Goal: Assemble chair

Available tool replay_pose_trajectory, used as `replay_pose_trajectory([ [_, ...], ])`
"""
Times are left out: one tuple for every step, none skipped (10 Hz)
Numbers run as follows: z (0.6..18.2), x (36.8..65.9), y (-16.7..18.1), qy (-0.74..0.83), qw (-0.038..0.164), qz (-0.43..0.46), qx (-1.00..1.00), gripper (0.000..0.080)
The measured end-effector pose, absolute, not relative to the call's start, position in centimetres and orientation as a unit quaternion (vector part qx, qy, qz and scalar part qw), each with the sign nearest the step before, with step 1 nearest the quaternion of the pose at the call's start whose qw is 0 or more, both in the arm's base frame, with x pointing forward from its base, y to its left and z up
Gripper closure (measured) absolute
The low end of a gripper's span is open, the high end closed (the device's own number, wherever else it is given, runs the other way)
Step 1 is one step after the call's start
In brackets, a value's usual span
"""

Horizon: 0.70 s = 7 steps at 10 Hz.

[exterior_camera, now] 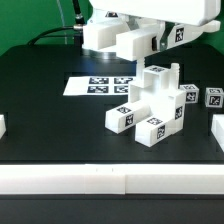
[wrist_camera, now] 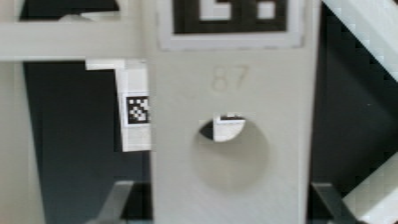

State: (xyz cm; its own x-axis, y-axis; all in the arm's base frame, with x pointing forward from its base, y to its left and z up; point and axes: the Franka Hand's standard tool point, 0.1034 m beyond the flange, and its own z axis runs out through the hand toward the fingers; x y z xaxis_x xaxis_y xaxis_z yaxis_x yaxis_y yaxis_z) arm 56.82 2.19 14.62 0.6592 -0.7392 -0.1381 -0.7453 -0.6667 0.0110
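Chair (exterior_camera: 155, 108) part-built at the worktop's (exterior_camera: 45, 112) middle, claw (wrist_camera: 226, 203) aloft toward its back edge, clamped on a white slab (wrist_camera: 228, 95) with a round hole

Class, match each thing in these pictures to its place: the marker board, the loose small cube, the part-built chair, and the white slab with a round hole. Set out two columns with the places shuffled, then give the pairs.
Things
1. marker board
2. small cube
3. part-built chair
4. white slab with a round hole

Places
A. gripped in the tool
B. middle of the black table, in front of the tagged sheet
C. alone on the table, at the exterior view's right
D. flat on the table, behind the joined parts

Pairs: 1-D, 2-C, 3-B, 4-A
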Motion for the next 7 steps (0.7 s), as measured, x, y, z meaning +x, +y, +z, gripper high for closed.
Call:
replay_pose_trajectory([
  [14.5,56.8,2.9,0.416,0.023,0.061,-0.907,0.0511],
  [14.3,56.7,3.9,0.411,0.021,0.062,-0.909,0.0511],
  [14.1,56.7,4.7,0.41,0.02,0.059,-0.91,0.0511],
  [13.9,56.9,5.1,0.406,0.02,0.055,-0.912,0.0511],
  [13.8,56.9,5.0,0.406,0.02,0.056,-0.912,0.0511],
  [13.8,56.9,5.0,0.406,0.019,0.056,-0.912,0.0511],
  [13.7,56.8,5.0,0.406,0.019,0.056,-0.912,0.0511],
])
